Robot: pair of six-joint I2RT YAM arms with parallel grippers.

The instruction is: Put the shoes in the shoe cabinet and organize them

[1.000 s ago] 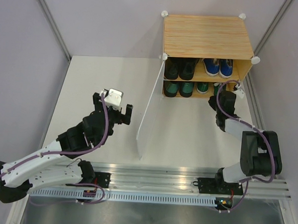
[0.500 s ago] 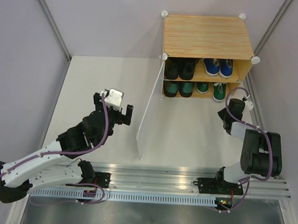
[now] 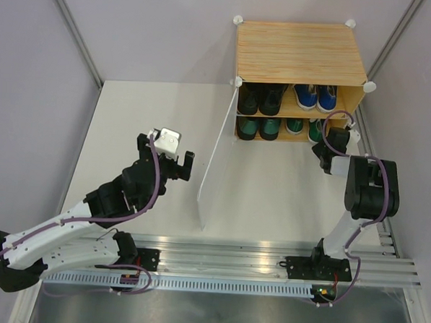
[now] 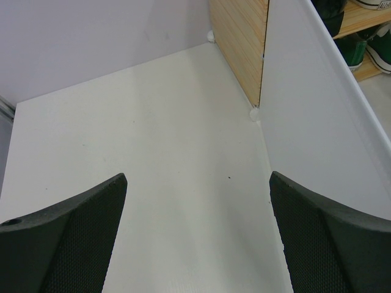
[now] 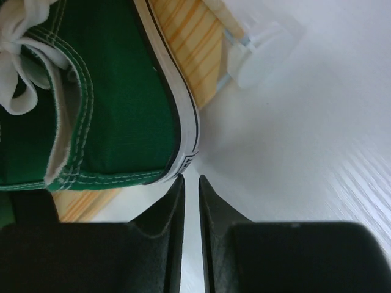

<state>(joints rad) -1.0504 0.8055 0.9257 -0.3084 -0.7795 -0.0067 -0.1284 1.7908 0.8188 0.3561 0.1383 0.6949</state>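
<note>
The left hand hovers over the bare counter, fingers spread wide with nothing between them, just left of the door. The door stands swung open toward the arms, hinged at the cabinet's left edge. Further in on the right, the right hand reaches to the cabinet's lower right corner. Its fingers are pressed almost together, only a slit between them and nothing in it, their tips at the white-soled heel of a green sneaker. The cabinet sits at the back of the counter. Its lower shelf holds the dark green shoes on the left and the green sneakers on the right. The upper shelf holds the black shoes on the left and the blue sneakers on the right.
</note>
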